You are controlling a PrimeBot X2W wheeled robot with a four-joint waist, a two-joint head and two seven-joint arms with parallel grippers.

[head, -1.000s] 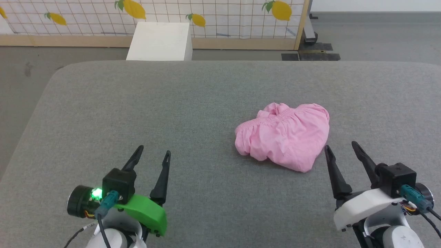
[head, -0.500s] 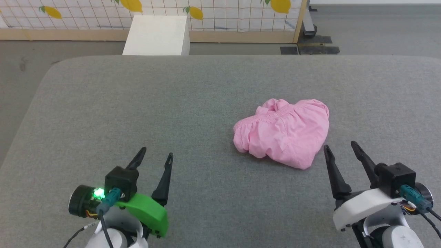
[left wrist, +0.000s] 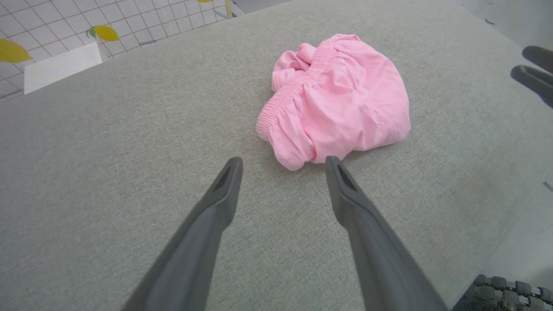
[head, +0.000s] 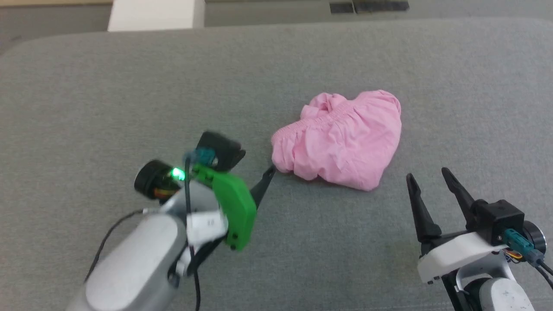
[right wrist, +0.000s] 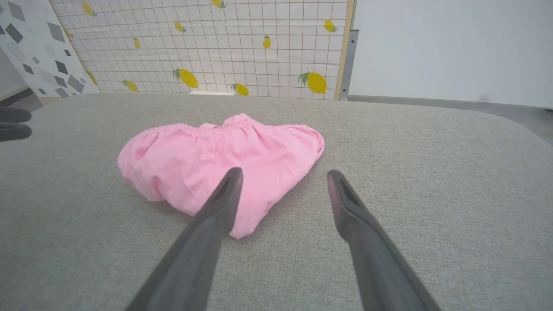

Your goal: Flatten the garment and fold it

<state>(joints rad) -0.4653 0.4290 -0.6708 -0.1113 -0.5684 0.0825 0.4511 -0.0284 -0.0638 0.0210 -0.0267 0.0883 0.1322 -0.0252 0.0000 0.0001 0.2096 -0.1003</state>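
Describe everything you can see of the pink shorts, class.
The shorts are light pink, soft, cotton-like cloth, crumpled into a rounded, wrinkled heap, not flat or folded. A gathered elastic waistband runs along the far-left side. They lie on the grey fabric surface, right of centre. The open left hand points at the left end, its tips close by; the open right hand is apart.

Grey surface (head: 108,95) bearing one pink garment (head: 339,140)

The surface is covered in grey woven cloth and its far corners are rounded. The garment, light pink shorts, lies bunched right of the middle, its gathered waistband along the far-left edge
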